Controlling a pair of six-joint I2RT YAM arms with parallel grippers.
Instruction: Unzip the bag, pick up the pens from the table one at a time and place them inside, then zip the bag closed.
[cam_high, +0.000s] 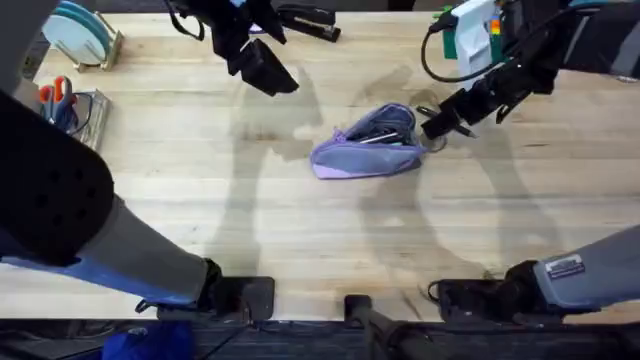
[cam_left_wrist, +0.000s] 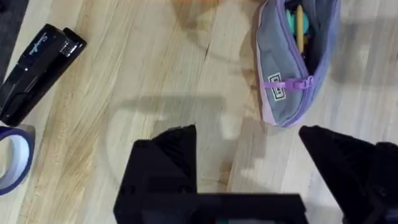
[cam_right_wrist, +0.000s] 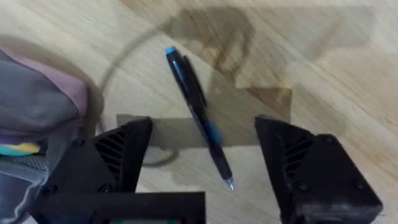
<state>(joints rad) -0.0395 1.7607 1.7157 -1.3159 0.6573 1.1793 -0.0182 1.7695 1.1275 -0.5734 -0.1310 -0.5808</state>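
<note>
A small, soft lavender-purple fabric pencil pouch (cam_high: 368, 143) lies on its side near the middle of a large, light wooden butcher-block counter (cam_high: 300, 230); its zipper is open, and in the left wrist view yellow and green stick-like items show inside the mouth. Just beside the pouch's right end, a thin black stick pen with a blue cap end and a small silvery tip (cam_right_wrist: 199, 115) lies flat on the wood; the right arm's black end effector (cam_right_wrist: 202, 165) hovers over it with its fingers spread wide on either side, gripping nothing. The left arm's black end effector (cam_left_wrist: 249, 165) hangs above bare wood on the pouch's far left side, also spread wide and empty. A black stapler (cam_left_wrist: 34, 68) and a roll of tape (cam_left_wrist: 13, 158) lie well apart from the pouch.

Risks, as a judgement: the pen is slim and lies flat, so fingers closing too high could miss it, or roll it away; the left finger sits near the pouch fabric and could snag it, dragging the pouch; the mouth looks narrow and slack, so a pen dropped at an angle could catch on the zipper edge and slide back out.
</note>
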